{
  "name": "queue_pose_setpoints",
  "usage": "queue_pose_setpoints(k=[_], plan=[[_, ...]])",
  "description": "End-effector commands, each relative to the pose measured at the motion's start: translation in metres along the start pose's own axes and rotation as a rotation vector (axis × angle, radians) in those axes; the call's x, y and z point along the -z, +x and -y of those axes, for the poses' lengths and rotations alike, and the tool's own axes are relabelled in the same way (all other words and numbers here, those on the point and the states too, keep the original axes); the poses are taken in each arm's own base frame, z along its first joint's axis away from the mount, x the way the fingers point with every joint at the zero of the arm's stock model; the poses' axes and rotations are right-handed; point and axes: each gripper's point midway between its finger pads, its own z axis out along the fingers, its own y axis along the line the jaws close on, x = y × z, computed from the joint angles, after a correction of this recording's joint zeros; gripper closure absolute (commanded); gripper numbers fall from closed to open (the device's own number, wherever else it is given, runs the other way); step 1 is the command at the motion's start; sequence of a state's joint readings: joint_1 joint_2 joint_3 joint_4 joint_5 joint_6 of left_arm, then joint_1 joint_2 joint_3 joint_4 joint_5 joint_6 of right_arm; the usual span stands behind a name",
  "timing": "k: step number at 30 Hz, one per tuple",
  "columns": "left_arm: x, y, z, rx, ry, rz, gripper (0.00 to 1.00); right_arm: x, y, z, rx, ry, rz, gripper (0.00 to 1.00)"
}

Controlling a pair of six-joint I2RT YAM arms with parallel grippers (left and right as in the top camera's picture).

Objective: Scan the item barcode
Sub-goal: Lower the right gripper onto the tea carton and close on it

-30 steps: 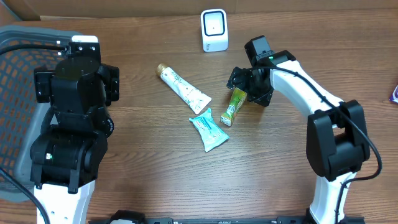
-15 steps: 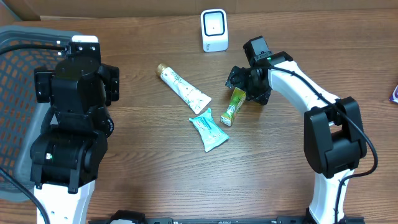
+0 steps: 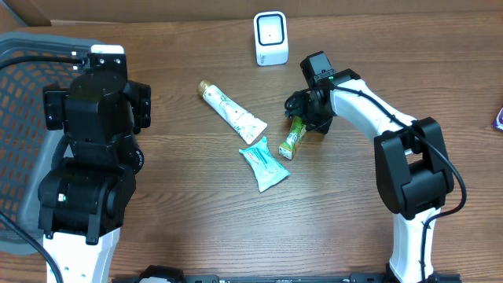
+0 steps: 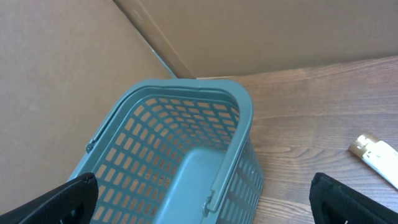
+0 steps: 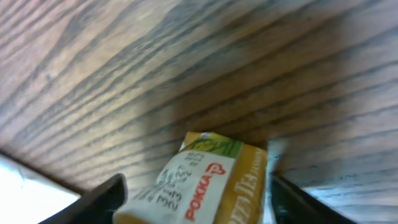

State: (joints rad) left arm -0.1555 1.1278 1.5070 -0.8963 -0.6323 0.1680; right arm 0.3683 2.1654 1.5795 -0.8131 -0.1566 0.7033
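Just right of the table's centre, the small green-and-yellow foil packet (image 3: 292,137) lies flat on the brown wooden table (image 3: 196,220). The right gripper (image 3: 302,119) is down over the packet's 1 o'clock end. On the right wrist camera its black fingers (image 5: 102,196) stand one on each side of the packet. Whether they have pinched it or merely flank it I cannot tell.

The white box-shaped barcode scanner (image 3: 271,38) stands upright at the table's 12 o'clock edge, about 11 o'clock from the packet and well apart from it. The task therefore looks to be near its start. The pick is in hand, while the lift, the carry to the scanner and the showing of the barcode are all left.

A white squeeze tube (image 3: 232,112) lies at the packet's 10 o'clock and a teal sachet (image 3: 265,163) at its 7 o'clock, neither near a gripper. At the table's 9 o'clock side the left gripper (image 4: 202,205) hangs empty, jaws wide apart, over the grey-blue plastic basket (image 4: 242,124).
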Motion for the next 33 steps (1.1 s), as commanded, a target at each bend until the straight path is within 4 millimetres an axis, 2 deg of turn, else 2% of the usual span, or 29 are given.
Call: queue_pose_setpoints(k=[1, 6, 9, 11, 22, 27, 33], plan=[[0.001, -0.001, 0.0, -0.005, 0.001, 0.005, 0.0, -0.023, 0.011, 0.015, -0.008, 0.066, -0.043, 0.39], [0.001, -0.001, 0.0, -0.005, 0.001, 0.005, 0.0, -0.022, 0.014, 0.02, -0.012, 0.087, -0.055, 0.5], [0.001, -0.001, 0.0, -0.005, 0.001, 0.005, 0.0, -0.022, 0.013, 0.021, -0.006, 0.088, -0.056, 0.54], [0.001, -0.001, 0.0, -0.005, 0.001, 0.005, 0.0, -0.02, 0.009, 0.019, 0.038, 0.08, -0.049, 0.64], [0.001, -0.001, 0.0, -0.005, 0.001, 0.005, 0.0, 0.016, -0.01, -0.005, 0.134, 0.039, 0.012, 0.75], [0.0, -0.001, 0.001, -0.007, 0.002, 0.002, 0.0, 0.029, -0.013, -0.007, 0.136, 0.047, 0.03, 0.81], [-0.002, 0.0, 0.002, -0.01, 0.003, -0.002, 0.0, 0.041, -0.011, -0.008, 0.137, 0.046, 0.032, 0.81]])
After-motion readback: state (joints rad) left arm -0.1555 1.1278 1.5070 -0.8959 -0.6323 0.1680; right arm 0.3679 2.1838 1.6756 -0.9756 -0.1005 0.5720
